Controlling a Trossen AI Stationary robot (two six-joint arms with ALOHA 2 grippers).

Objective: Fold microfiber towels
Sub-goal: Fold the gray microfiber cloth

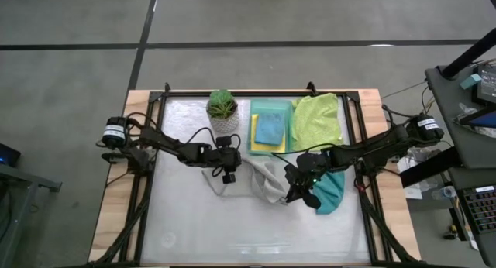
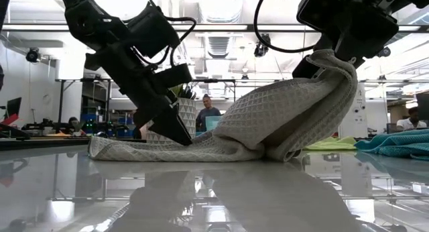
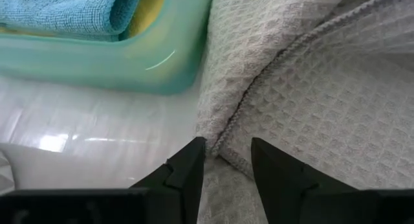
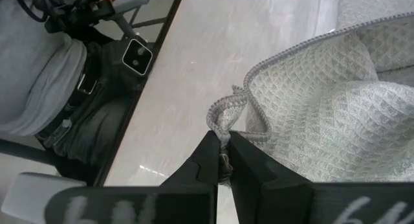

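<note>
Two hands work the pale grey towel [image 1: 267, 181] at centre worktop: our right hand [image 4: 223, 160] pinches its lifted corner, our left hand [image 3: 226, 160] stands parted at nine o'clock; hoisting could drag the unpinned edge askew.

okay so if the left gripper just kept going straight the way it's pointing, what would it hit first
Most likely the pale grey towel: the left gripper has its fingers apart right at a hemmed fold of it. The mint-green tray lies off to one side, probably out of that line.

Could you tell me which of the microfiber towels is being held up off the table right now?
The pale grey towel: the right gripper pinches its corner and lifts that side; the others lie flat or in the tray.
</note>
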